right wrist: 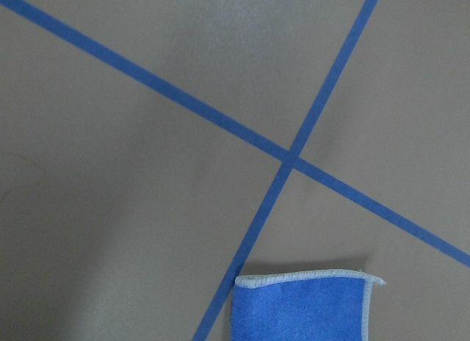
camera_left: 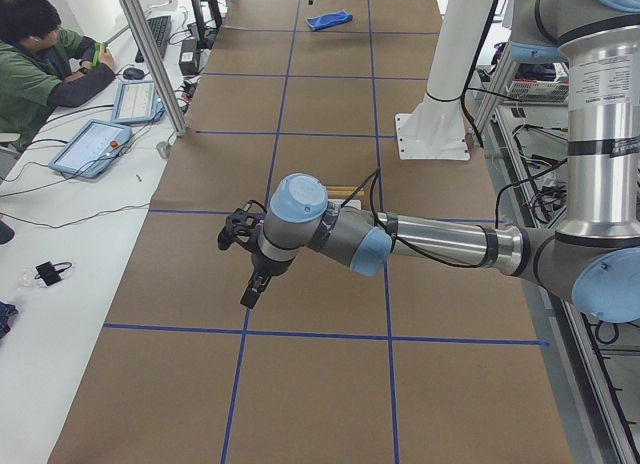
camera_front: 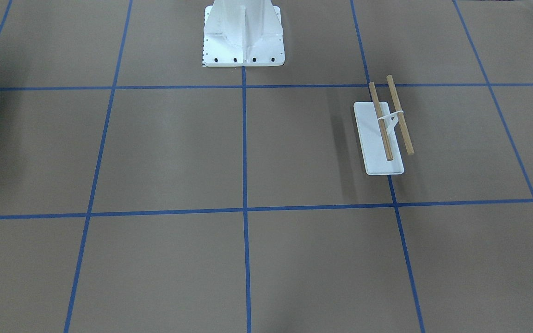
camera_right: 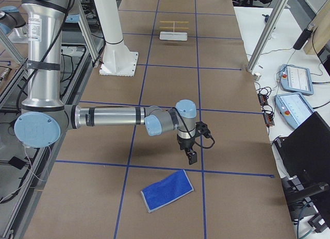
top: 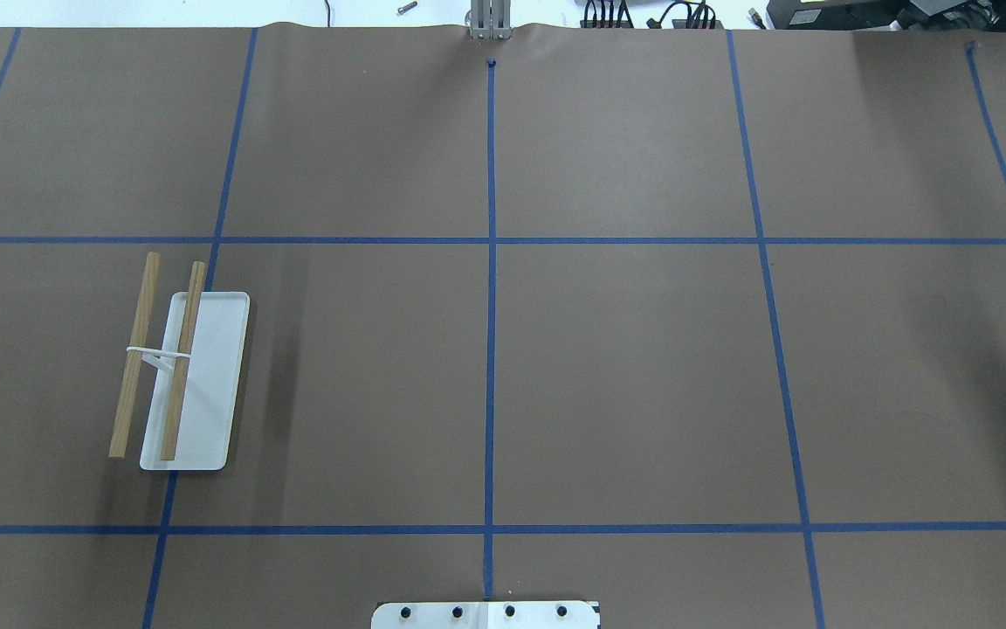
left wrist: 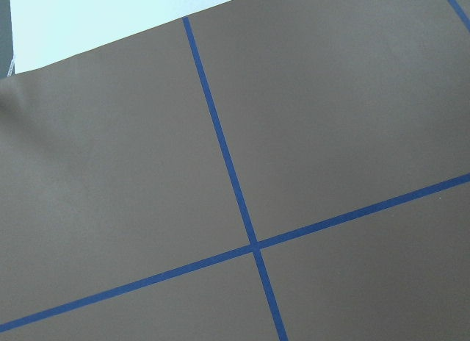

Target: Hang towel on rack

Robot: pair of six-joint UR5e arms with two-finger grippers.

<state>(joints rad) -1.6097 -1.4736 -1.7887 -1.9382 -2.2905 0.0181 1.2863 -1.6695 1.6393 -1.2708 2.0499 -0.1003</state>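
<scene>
The towel (camera_right: 167, 190), a blue cloth with a light border, lies flat on the table at the robot's right end. It also shows in the exterior left view (camera_left: 330, 20), and its edge shows in the right wrist view (right wrist: 301, 308). The rack (camera_front: 377, 157) stands bare on the robot's left half, with two wooden dowels over a white base; it also shows in the overhead view (top: 210, 376) and far off in the exterior right view (camera_right: 174, 32). My right gripper (camera_right: 192, 156) hangs above the table just beside the towel. My left gripper (camera_left: 247, 289) hangs over the table near the rack. I cannot tell whether either is open or shut.
The large white bolted pedestal (camera_front: 243, 37) stands at the table's robot side. An operator (camera_left: 40, 64) sits at a side bench with tablets (camera_left: 90, 149). A slanted metal post (camera_left: 150, 59) stands at the table's edge.
</scene>
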